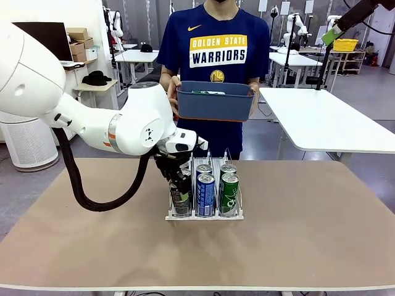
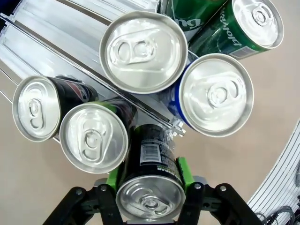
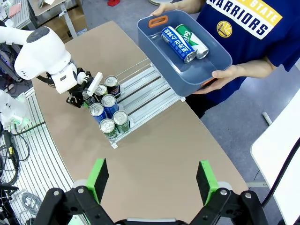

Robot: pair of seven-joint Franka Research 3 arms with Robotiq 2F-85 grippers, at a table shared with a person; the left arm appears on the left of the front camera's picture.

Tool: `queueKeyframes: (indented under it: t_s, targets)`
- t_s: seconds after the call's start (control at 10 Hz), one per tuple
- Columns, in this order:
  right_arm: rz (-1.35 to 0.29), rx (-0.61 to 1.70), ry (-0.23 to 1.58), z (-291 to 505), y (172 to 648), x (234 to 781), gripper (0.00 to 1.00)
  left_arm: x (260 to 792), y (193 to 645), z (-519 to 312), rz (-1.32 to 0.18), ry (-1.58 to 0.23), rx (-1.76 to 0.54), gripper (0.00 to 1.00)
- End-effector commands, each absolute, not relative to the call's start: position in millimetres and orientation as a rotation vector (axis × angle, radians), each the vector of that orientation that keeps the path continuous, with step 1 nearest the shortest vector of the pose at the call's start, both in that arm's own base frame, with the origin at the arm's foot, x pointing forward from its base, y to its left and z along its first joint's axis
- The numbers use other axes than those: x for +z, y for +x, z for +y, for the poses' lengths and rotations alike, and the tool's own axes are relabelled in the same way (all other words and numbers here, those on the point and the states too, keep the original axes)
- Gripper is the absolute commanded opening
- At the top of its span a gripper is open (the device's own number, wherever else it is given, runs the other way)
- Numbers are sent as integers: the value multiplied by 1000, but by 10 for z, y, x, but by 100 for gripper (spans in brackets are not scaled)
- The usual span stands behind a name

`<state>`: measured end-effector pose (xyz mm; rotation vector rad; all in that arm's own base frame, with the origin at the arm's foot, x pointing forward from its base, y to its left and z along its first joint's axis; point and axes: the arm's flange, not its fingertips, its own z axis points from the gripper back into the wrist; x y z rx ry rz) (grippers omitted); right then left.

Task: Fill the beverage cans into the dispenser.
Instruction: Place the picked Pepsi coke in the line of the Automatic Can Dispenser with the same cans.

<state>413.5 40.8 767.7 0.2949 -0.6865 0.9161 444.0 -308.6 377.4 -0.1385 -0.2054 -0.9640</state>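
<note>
A brown table (image 1: 308, 234) is set on a grey floor (image 1: 18, 185). White tables (image 1: 333, 123) are placed behind it. Cardboard boxes (image 1: 78, 38) are stacked by the left wall, and a yellow crate (image 1: 345, 44) is seen at the far right.

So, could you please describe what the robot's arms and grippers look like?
The left arm has glossy white rounded links, an orange ring at one joint and a black corrugated cable hose. The left gripper and right gripper are black, with green pads.
</note>
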Motion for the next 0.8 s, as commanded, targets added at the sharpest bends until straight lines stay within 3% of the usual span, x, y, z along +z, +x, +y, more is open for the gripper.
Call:
queueKeyframes:
  t_s: [0.0, 0.3, 0.4, 0.6, 0.7]
  targets:
    - [-678, 910, 292, 409, 4130, 7669, 100, 3692, 4400, -3095, -112, -189, -994, 58]
    - [-678, 910, 292, 409, 4130, 7669, 100, 3652, 4422, -3111, -92, -221, -986, 58]
    - [-678, 910, 292, 409, 4130, 7669, 100, 3720, 4520, -3086, -172, -157, -974, 58]
    - [-678, 910, 292, 409, 4130, 7669, 100, 3720, 4520, -3086, -172, -157, -974, 58]
    - [-678, 910, 292, 409, 4130, 7669, 100, 3723, 4540, -3076, -168, -160, -972, 71]
